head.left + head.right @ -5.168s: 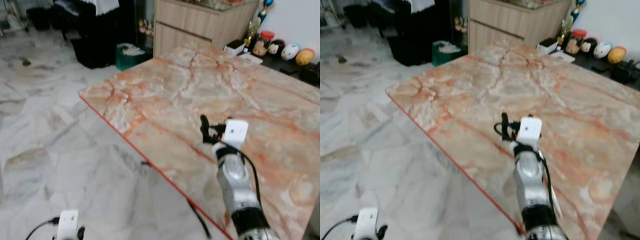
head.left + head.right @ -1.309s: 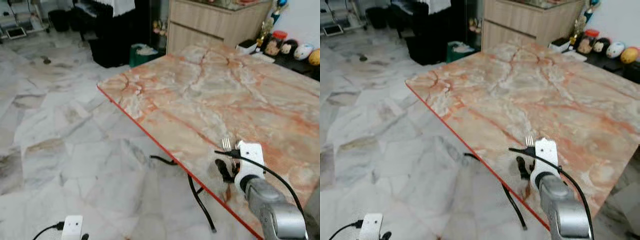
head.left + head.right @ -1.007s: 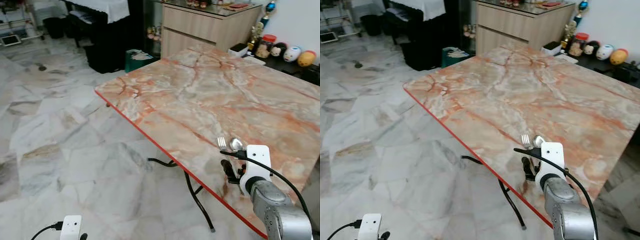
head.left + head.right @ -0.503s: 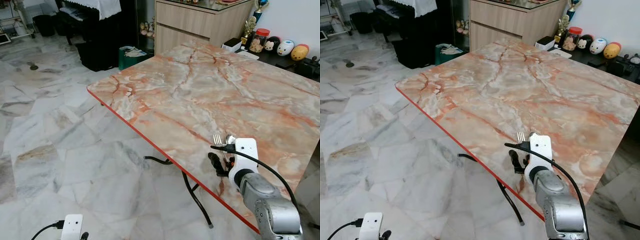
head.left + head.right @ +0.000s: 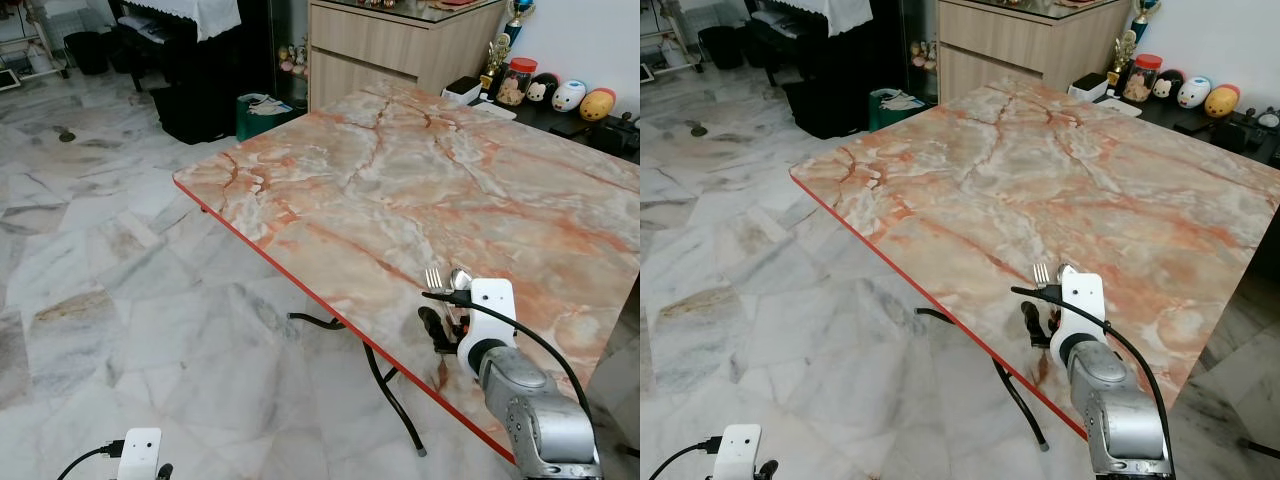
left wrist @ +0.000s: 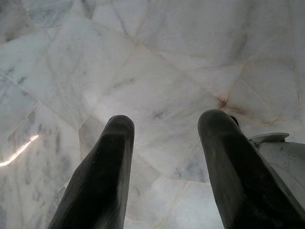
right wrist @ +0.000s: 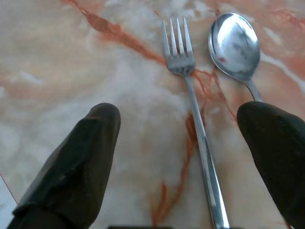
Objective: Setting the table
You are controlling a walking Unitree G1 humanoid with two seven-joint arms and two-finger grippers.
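A steel fork point(image 7: 190, 90) and a spoon point(image 7: 234, 45) lie side by side on the pink marble table point(image 5: 420, 180), close to its red near edge. From the head they show as the fork point(image 5: 433, 277) and the spoon point(image 5: 460, 277) just past my right wrist. My right gripper point(image 7: 178, 119) hovers open over the fork's handle, one finger on each side of the cutlery, holding nothing. It hangs at the table's near edge as the right gripper point(image 5: 438, 325). My left gripper point(image 6: 167, 125) hangs open above the floor.
A wooden cabinet point(image 5: 400, 45) stands behind the table. Figurines and jars point(image 5: 560, 95) line a dark shelf at the back right. Black furniture point(image 5: 190, 80) and a green bin point(image 5: 262, 110) sit at the back left. Black table legs point(image 5: 385, 375) curve under the near edge, over marble floor point(image 5: 120, 280).
Five seconds ago my right gripper was farther in over the table; it now sits back at the near edge with fork and spoon lying before it. Over the last half second nothing has moved.
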